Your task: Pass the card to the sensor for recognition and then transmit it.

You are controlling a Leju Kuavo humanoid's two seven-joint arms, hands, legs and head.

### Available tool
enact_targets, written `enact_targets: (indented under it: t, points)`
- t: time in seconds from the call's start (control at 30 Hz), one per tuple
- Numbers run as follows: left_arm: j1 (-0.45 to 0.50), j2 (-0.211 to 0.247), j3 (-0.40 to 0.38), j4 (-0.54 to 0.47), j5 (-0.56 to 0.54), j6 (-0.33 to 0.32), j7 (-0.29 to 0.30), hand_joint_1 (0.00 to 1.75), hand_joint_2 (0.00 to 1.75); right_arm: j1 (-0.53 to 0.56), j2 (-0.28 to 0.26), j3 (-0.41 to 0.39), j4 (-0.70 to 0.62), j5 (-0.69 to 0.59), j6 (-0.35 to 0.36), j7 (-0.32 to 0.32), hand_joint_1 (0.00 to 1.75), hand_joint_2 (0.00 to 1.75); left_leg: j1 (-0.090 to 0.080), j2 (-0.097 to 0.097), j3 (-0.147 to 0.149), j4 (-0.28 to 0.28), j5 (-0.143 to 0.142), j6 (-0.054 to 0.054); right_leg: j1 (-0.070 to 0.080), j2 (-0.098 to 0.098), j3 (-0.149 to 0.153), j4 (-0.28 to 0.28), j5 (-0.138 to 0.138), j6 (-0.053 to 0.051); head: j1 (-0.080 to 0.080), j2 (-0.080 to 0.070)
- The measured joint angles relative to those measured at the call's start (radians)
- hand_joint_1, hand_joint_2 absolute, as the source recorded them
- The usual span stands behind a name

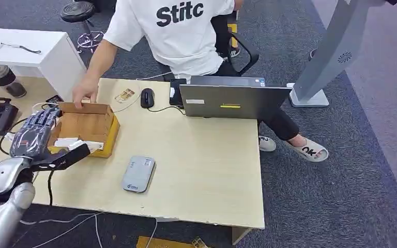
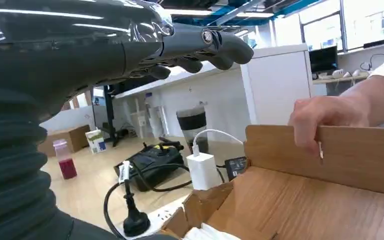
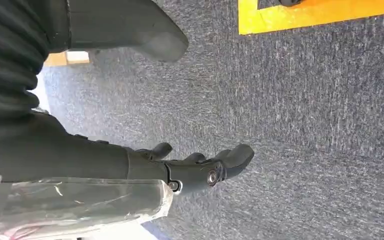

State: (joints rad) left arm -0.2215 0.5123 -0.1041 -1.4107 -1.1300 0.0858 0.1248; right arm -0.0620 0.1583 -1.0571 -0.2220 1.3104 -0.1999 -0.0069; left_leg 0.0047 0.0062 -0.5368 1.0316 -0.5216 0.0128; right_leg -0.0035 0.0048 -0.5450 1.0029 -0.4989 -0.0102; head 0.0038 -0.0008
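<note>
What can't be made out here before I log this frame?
- Box contents: the left hand covers part of the white items in head view; the picture's edge cuts them in left wrist view, so no card is identifiable.
- Reader: markings too small to read.
- Laptop: only the lid's back shows; the screen is hidden.
- Right hand: hangs over carpet, its palm side turned away.

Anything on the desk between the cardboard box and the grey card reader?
No: in the head view the stretch of table between the cardboard box and the grey card reader is bare wood.
</note>
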Motion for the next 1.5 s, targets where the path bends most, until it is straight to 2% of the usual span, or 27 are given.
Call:
enact_targets:
  t: [0.23, 0.8, 0.97, 1.13, 1.33, 1.4, 1.47, 1.5]
  points:
    - [0.019, 0.038, 0.016, -0.009, -0.063, -0.045, 0.054, 0.0, 1.75, 0.0, 0.0, -0.006, 0.0, -0.002, 0.0, 0.0, 0.0, 1.75, 0.0, 0.0, 0.0, 0.0, 0.0, 0.0, 0.0, 0.0, 0.0, 0.0, 0.0, 0.0, 0.0, 0.0]
    - [0.085, 0.048, 0.061, -0.025, -0.114, -0.071, 0.107, 0.0, 1.75, 0.001, 0.0, -0.03, 0.0, -0.018, 0.0, 0.019, 0.0, 1.75, 0.0, 0.0, 0.0, 0.0, 0.0, 0.0, 0.0, 0.0, 0.0, 0.0, 0.0, 0.0, 0.0, 0.0]
    - [0.092, 0.028, 0.061, -0.024, -0.111, -0.06, 0.072, 0.0, 1.75, 0.0, 0.001, -0.033, 0.0, -0.014, 0.001, 0.011, 0.0, 1.75, 0.0, 0.0, 0.0, 0.0, 0.0, 0.0, 0.0, 0.0, 0.0, 0.0, 0.0, 0.0, 0.0, 0.0]
    - [0.073, -0.014, 0.055, -0.005, -0.1, -0.043, 0.043, 0.0, 1.75, -0.001, 0.002, -0.033, 0.0, -0.012, 0.001, 0.009, 0.0, 1.75, 0.0, 0.0, 0.0, 0.0, 0.0, 0.0, 0.0, 0.0, 0.0, 0.0, 0.0, 0.0, 0.0, 0.0]
    - [0.072, -0.015, 0.055, -0.005, -0.1, -0.043, 0.043, 0.0, 1.75, -0.002, 0.002, -0.033, 0.0, -0.012, 0.001, 0.009, 0.0, 1.75, 0.0, 0.0, 0.0, 0.0, 0.0, 0.0, 0.0, 0.0, 0.0, 0.0, 0.0, 0.0, 0.0, 0.0]
    - [0.061, -0.03, 0.052, 0.004, -0.099, -0.038, 0.041, 0.0, 1.75, -0.001, 0.002, -0.033, 0.0, -0.012, 0.001, 0.008, 0.0, 1.75, 0.0, 0.0, 0.0, 0.0, 0.0, 0.0, 0.0, 0.0, 0.0, 0.0, 0.0, 0.0, 0.0, 0.0]
    - [-0.009, -0.081, 0.016, 0.068, -0.108, -0.009, 0.024, 0.0, 1.75, -0.005, 0.002, -0.033, 0.0, -0.001, 0.0, 0.012, 0.0, 1.75, 0.0, 0.0, 0.0, 0.001, 0.0, 0.0, 0.0, -0.001, 0.0, 0.0, 0.0, 0.0, 0.0, 0.0]
    - [-0.022, -0.088, 0.007, 0.083, -0.111, -0.005, 0.021, 0.0, 1.75, -0.005, 0.002, -0.033, 0.0, 0.001, 0.0, 0.013, 0.0, 1.75, 0.0, 0.0, 0.0, 0.001, 0.0, 0.0, 0.0, -0.001, 0.0, 0.0, 0.0, 0.0, 0.0, 0.0]
